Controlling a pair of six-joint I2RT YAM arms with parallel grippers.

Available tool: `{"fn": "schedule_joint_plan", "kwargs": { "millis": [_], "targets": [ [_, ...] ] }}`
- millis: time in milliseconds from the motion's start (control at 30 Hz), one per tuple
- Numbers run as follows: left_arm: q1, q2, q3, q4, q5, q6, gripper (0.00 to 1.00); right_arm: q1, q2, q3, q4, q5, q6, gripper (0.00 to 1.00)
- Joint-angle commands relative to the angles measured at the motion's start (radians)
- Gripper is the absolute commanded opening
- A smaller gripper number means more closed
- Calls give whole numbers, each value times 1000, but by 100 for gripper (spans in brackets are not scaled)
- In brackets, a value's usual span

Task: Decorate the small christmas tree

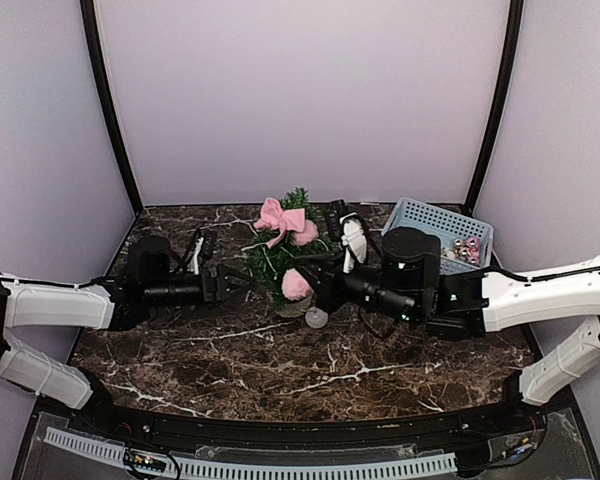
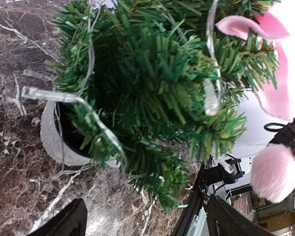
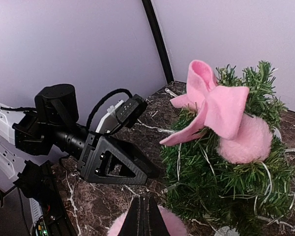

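The small christmas tree [image 1: 285, 255] stands mid-table, with a tool on either side.
Nearest, over the dark marbled table [image 1: 280, 370], the left tool [image 1: 232, 283] has its fingers apart just left of the tree and grips nothing. The right tool [image 3: 147, 211] is pressed together with a pink pom-pom [image 1: 297, 285] at its tips; whether it pinches it I cannot tell. The tree, in a white pot [image 2: 51, 142], carries a pink bow [image 1: 280, 218], a second pom-pom [image 3: 246, 140] and a clear light string [image 2: 88, 113]. A pale round thing [image 1: 317, 318] at its foot is too blurred to name. At the far right, a blue basket [image 1: 430, 215] holds small baubles [image 1: 465, 250].
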Motion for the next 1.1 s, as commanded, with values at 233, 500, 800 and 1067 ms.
{"fn": "schedule_joint_plan", "kwargs": {
  "millis": [233, 500, 800, 1067],
  "targets": [
    [-46, 111, 26, 227, -67, -114, 88, 79, 131, 82, 95, 246, -80, 0],
    [-49, 157, 43, 258, -84, -121, 89, 80, 187, 123, 95, 268, -102, 0],
    [-49, 202, 59, 281, -79, -124, 85, 85, 223, 83, 144, 257, -69, 0],
    [-49, 185, 26, 267, -67, -127, 50, 88, 280, 105, 166, 273, -102, 0]
  ]
}}
